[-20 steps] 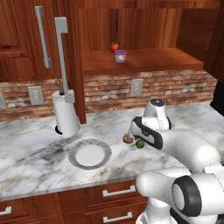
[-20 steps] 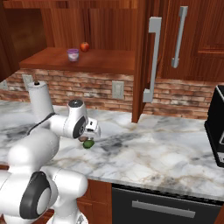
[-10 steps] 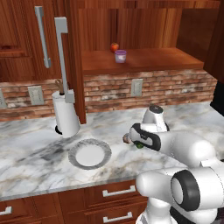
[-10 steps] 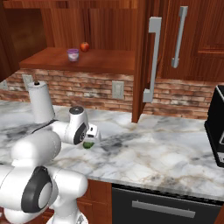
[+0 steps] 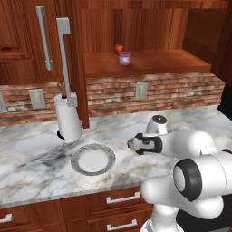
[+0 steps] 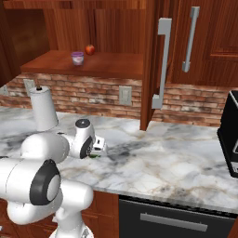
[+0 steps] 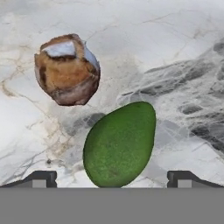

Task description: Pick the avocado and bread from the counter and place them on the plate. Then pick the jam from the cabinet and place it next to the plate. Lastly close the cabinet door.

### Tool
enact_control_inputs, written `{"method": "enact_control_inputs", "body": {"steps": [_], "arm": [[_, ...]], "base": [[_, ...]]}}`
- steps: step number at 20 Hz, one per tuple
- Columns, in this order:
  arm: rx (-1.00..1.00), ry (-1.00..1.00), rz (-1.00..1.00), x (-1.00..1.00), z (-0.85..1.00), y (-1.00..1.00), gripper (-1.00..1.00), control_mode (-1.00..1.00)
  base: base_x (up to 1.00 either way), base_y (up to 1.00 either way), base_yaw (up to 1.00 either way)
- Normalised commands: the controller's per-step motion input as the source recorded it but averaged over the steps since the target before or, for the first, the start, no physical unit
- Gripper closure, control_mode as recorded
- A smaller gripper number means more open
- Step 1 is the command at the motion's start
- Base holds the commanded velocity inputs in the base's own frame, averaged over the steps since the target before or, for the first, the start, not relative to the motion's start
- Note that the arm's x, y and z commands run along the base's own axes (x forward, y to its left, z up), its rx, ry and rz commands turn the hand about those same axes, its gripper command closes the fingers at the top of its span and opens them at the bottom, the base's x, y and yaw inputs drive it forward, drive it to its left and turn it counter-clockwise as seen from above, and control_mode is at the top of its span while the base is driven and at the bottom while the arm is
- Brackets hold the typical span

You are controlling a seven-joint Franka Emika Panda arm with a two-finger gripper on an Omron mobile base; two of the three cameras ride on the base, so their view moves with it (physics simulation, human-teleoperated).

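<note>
Hand view shows you the avocado (image 7: 119, 144) centred between the wide-open gripper (image 7: 112, 178), bread (image 7: 67, 69) just beyond it.

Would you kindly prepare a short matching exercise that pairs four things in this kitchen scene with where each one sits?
Things:
1. avocado
2. jam
3. plate
4. bread

Places:
A. on the cabinet shelf, beside a red-orange fruit
B. on the counter, in front of the paper towel roll
C. between the open jaws
D. on the counter just beyond the avocado

Pairs: 1-C, 2-A, 3-B, 4-D
</note>
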Motion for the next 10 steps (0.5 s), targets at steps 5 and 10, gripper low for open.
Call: {"method": "enact_control_inputs", "body": {"steps": [5, 10], "arm": [[0.0, 0.0, -0.01, 0.23, -0.11, 0.0, -1.0, -1.0], [0.0, 0.0, 0.0, 0.19, -0.04, 0.0, -1.0, -1.0]], "base": [[0.0, 0.0, 0.0], [0.0, 0.0, 0.0]]}}
